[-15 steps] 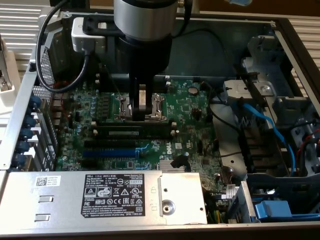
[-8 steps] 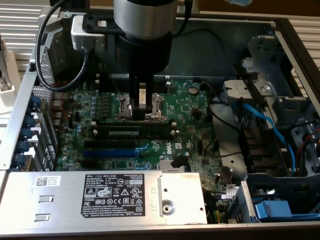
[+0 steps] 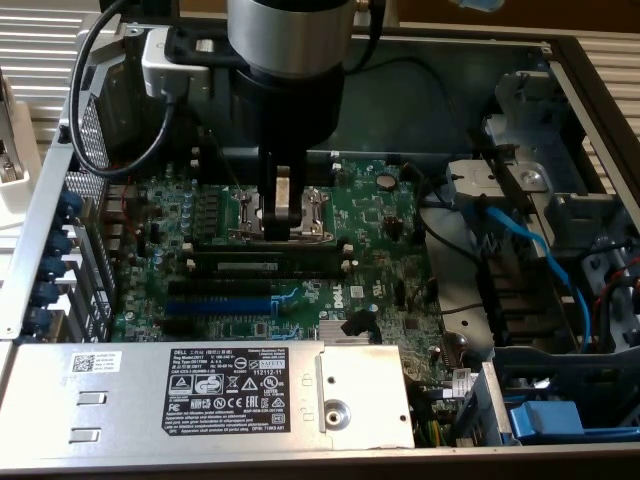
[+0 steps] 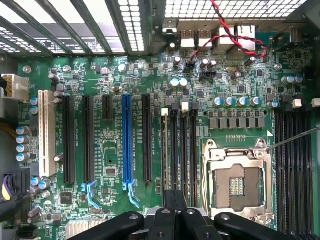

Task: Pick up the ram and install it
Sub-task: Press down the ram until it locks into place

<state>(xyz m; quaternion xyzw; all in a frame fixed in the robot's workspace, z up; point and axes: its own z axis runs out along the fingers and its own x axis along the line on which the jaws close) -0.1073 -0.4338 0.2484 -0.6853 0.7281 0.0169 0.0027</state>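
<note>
Open computer case [image 3: 600, 110], grey sheet-metal walls, lying flat; pale ribbed surface visible beyond its rim in the exterior view.

Green motherboard [image 3: 370, 230] covers the case floor. Silver power supply [image 3: 200, 395] with a black-and-white label lies along the near edge in the exterior view. Drive bay region on the exterior view's right holds blue cables [image 3: 545, 255] and a red-and-black wire pair. In the wrist view a twisted red-and-black wire [image 4: 235, 37] crosses the rear ports, above the perforated case wall.

Robot arm's dark cylindrical wrist hangs over the board centre. Gripper [image 3: 283, 205] stands just above the memory slots beside the open CPU socket [image 4: 237, 185], fingers [image 4: 175, 200] pressed together; nothing visibly between them.

Ram [image 3: 270, 265]: long thin stick with a small white label, lying edge-up in the black memory slots [image 4: 182, 150] right beside the CPU socket, directly below the gripper, gripper not touching it. In the wrist view the occupied slot shows a thin pale edge running its length. Whether the end latches are closed, cannot tell.

Other board items: blue expansion slot [image 4: 128, 140], black expansion slots flanking it, one white slot [image 4: 46, 132], a second bank of memory slots on the socket's far side, rows of capacitors
</note>
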